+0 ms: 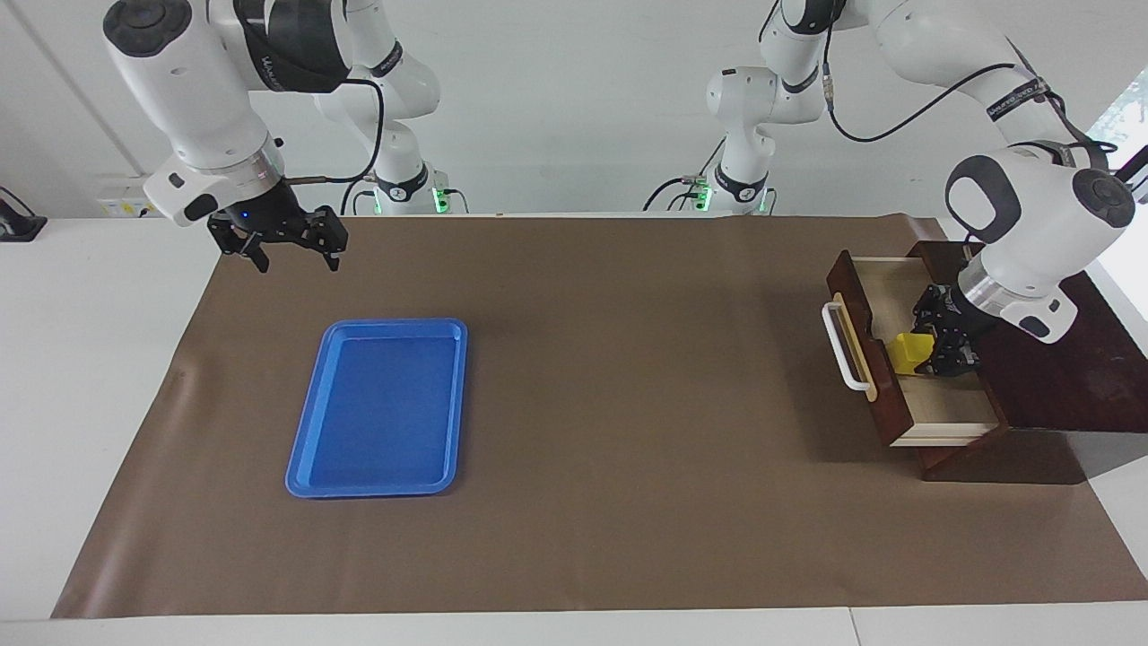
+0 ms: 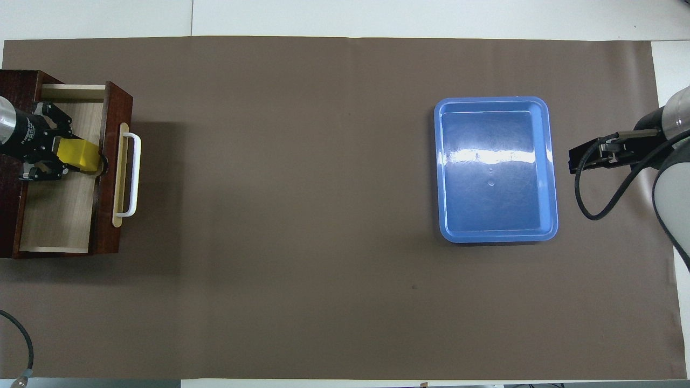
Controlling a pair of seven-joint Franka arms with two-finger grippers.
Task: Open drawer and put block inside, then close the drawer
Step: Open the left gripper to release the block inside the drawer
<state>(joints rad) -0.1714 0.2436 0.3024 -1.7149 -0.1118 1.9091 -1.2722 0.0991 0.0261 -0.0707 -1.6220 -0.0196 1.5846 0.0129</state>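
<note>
The block (image 1: 910, 352), a small bright yellow cube, sits low inside the open drawer (image 1: 933, 395), pinched by the left gripper (image 1: 933, 345). The overhead view shows it just beside the notched drawer front. The right gripper (image 1: 291, 256) hangs spread wide over the brown mat (image 1: 610, 404) near the blue tray (image 1: 309, 449).
</note>
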